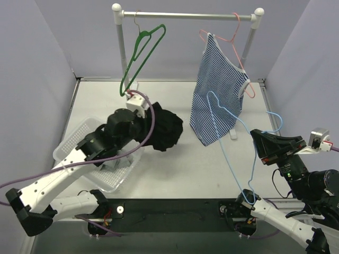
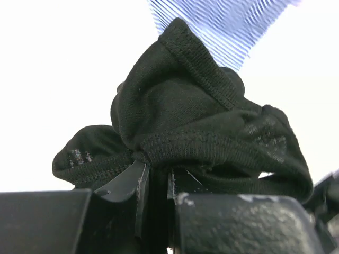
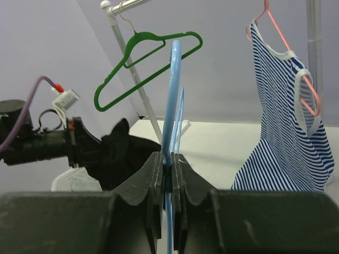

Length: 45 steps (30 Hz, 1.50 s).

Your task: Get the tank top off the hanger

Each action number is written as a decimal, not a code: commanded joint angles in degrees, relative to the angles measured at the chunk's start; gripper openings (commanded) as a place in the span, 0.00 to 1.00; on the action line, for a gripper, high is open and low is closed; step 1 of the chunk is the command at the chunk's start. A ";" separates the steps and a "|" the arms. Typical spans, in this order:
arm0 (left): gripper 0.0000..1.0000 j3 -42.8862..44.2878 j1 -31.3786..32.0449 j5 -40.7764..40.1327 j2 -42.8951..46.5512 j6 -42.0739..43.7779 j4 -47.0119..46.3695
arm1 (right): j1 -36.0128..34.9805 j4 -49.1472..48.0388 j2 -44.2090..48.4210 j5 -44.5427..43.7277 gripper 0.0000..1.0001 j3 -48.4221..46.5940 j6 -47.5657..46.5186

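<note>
A black tank top [image 1: 165, 129] hangs bunched from my left gripper [image 1: 140, 126], clear of any hanger and above the table. In the left wrist view the gripper [image 2: 157, 174] is shut on its hem, and the cloth [image 2: 185, 116] fills the middle. My right gripper [image 1: 255, 135] at the right is shut on a bare light-blue hanger [image 1: 226, 148]. In the right wrist view the gripper [image 3: 168, 164] has the blue hanger [image 3: 174, 95] standing upright between its jaws.
A clothes rack [image 1: 185, 16] stands at the back. It carries an empty green hanger [image 1: 140, 53] and a blue-striped tank top [image 1: 217, 100] on a pink hanger [image 1: 233, 32]. A white basket [image 1: 74, 143] sits at the left under my left arm.
</note>
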<state>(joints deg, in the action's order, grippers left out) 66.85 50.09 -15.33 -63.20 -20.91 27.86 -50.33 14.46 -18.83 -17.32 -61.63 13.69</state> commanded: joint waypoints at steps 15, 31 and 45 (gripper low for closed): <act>0.00 -1.54 -21.78 -9.60 18.45 1.40 17.49 | -0.04 -3.12 -0.77 0.01 0.00 0.98 1.60; 0.00 -17.86 -27.23 -23.01 22.51 -15.04 19.72 | -0.04 -4.00 -2.00 1.85 0.00 1.77 3.09; 0.70 -30.82 -38.57 -10.59 21.89 -23.31 8.52 | -0.12 -4.87 -10.34 5.19 0.00 2.39 1.61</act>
<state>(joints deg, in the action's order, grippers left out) 33.95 13.76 -29.21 -40.66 -41.89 40.88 -50.33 13.96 -24.40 -13.91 -59.44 16.58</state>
